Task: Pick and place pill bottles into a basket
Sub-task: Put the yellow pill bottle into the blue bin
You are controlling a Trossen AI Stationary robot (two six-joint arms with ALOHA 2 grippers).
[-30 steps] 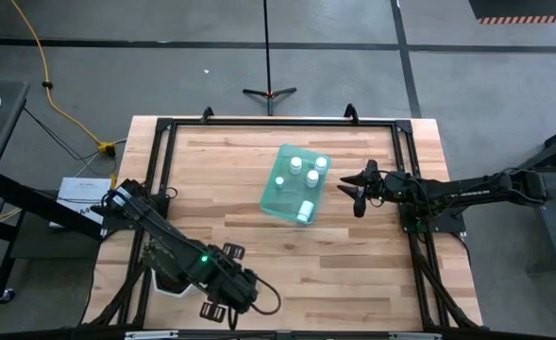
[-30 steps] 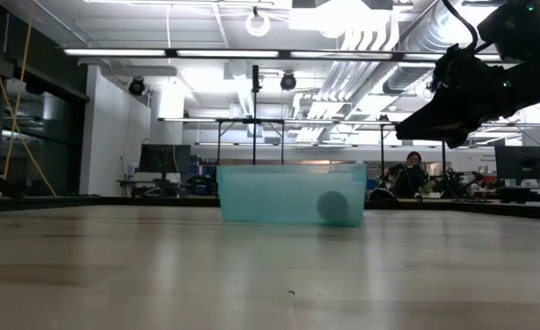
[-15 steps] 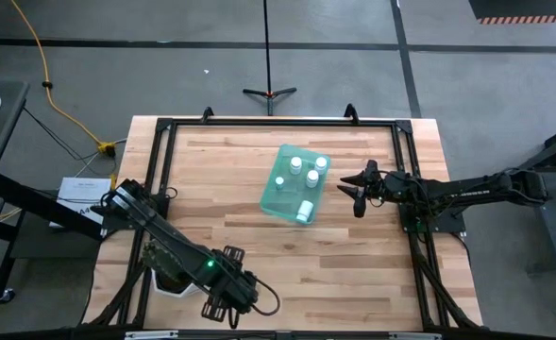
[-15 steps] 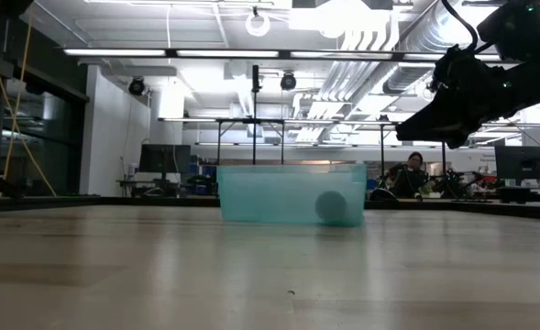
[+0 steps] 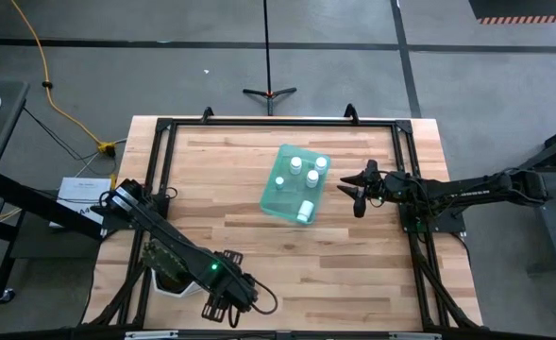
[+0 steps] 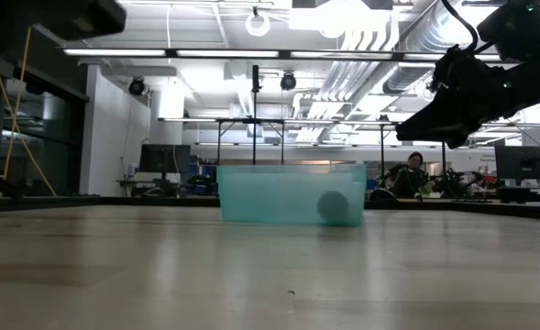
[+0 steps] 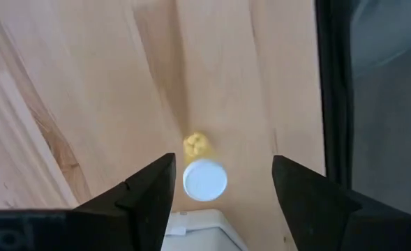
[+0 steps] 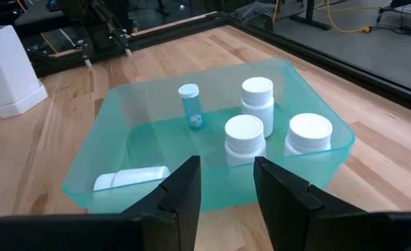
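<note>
The teal basket (image 5: 294,185) stands mid-table and holds several white pill bottles: three upright (image 8: 245,134), one lying on its side (image 8: 132,178), and a small vial (image 8: 189,103). My right gripper (image 5: 354,192) is open and empty, hovering level just to the right of the basket, which also shows in the low view (image 6: 292,193). My left gripper (image 5: 219,304) is open near the table's near edge and points down. Its fingers are still above a small white-capped bottle (image 7: 205,179) with yellow contents, which is on the table. They do not touch it.
A white pot (image 5: 167,282) stands at the near left under my left arm; it also shows in the right wrist view (image 8: 6,64). The dark table frame (image 7: 333,104) runs close beside my left gripper. Bare wood lies between the basket and the near edge.
My left arm has moved down toward the table, and its dark shape has come into the top left of the low view. My right gripper and the basket have kept still.
</note>
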